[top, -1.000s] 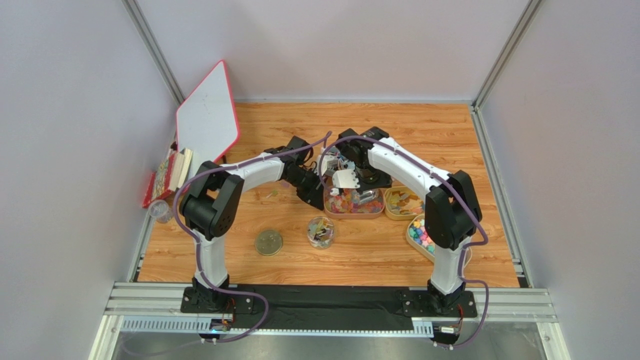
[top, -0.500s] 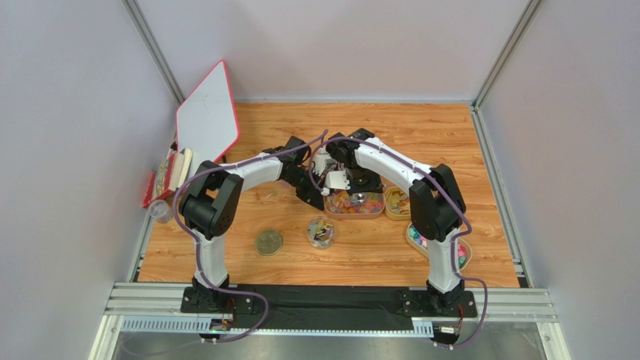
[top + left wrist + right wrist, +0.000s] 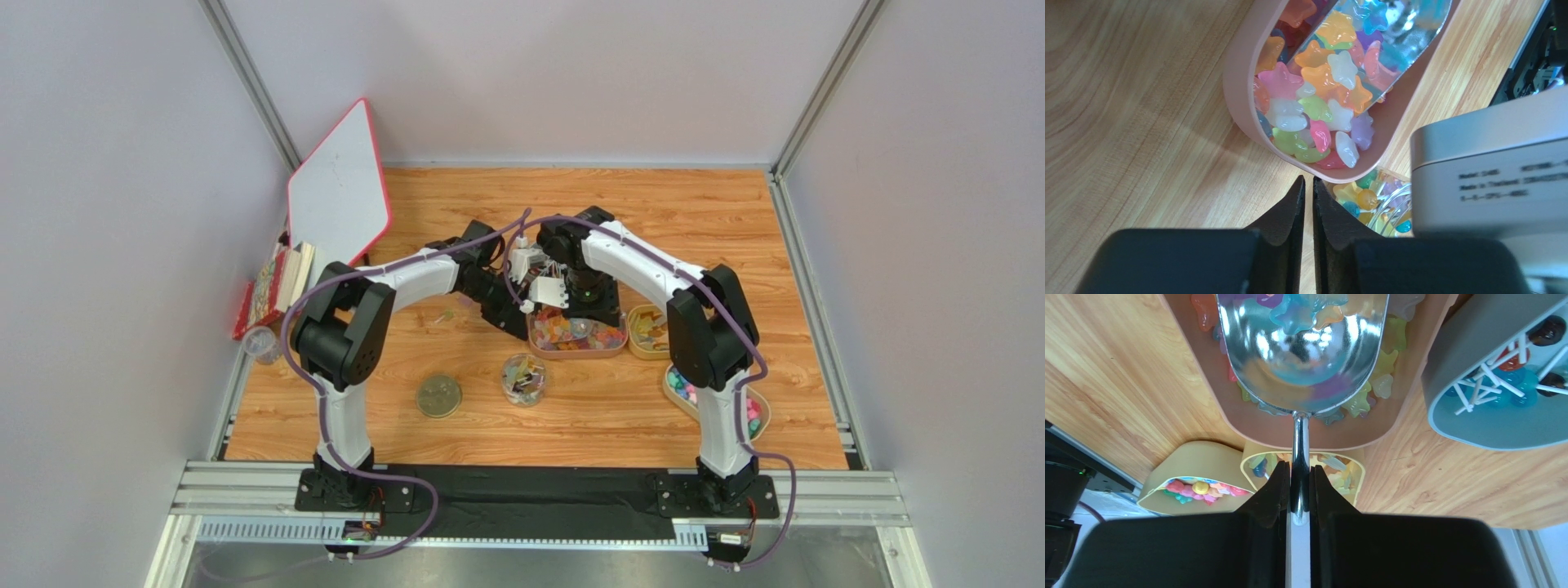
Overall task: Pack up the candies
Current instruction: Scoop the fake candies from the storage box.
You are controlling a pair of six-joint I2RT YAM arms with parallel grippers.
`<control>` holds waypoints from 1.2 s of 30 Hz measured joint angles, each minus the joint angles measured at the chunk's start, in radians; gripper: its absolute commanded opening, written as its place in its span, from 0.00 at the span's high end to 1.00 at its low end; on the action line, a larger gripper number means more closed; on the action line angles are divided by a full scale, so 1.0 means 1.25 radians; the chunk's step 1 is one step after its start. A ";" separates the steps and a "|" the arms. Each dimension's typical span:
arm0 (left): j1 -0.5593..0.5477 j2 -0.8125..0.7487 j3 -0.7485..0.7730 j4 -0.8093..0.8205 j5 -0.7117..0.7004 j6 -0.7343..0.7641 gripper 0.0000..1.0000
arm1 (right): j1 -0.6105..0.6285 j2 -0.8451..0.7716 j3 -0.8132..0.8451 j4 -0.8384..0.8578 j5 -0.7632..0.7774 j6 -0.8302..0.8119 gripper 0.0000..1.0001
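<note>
Star-shaped candies [image 3: 1315, 104] in pink, orange, white and green fill a pink oval tray [image 3: 1241, 86] [image 3: 577, 333]. A shiny metal scoop [image 3: 1303, 361] lies bowl-up in that tray with a few candies [image 3: 1293, 309] at its far end. My right gripper [image 3: 1300, 471] [image 3: 577, 294] is shut on the scoop's thin handle [image 3: 1300, 447], above the tray. My left gripper [image 3: 1308, 181] [image 3: 525, 321] sits at the tray's left rim. Its jaws are only a narrow slit apart, with bare wood showing between them.
A clear jar [image 3: 524, 380] [image 3: 1370, 202] part-filled with candies stands in front of the pink tray, its lid [image 3: 439, 396] to the left. A tan tray [image 3: 648, 331], another tray [image 3: 718, 404] under the right arm and a grey tray of lollipops [image 3: 1487, 416] are nearby. A red-edged white board [image 3: 340, 184] leans at the back left.
My right arm has swung left and the scoop has come down into the pink tray. The left gripper's jaws have parted slightly.
</note>
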 measured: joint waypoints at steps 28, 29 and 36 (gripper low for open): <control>0.007 -0.065 0.066 -0.159 -0.014 0.136 0.47 | -0.087 -0.096 -0.207 0.047 -0.203 -0.004 1.00; 0.009 -0.069 0.072 -0.166 -0.016 0.144 0.46 | -0.088 -0.103 -0.213 0.048 -0.204 -0.004 1.00; 0.021 -0.091 0.119 -0.211 -0.037 0.170 0.01 | -0.114 -0.166 -0.261 0.086 -0.229 -0.009 1.00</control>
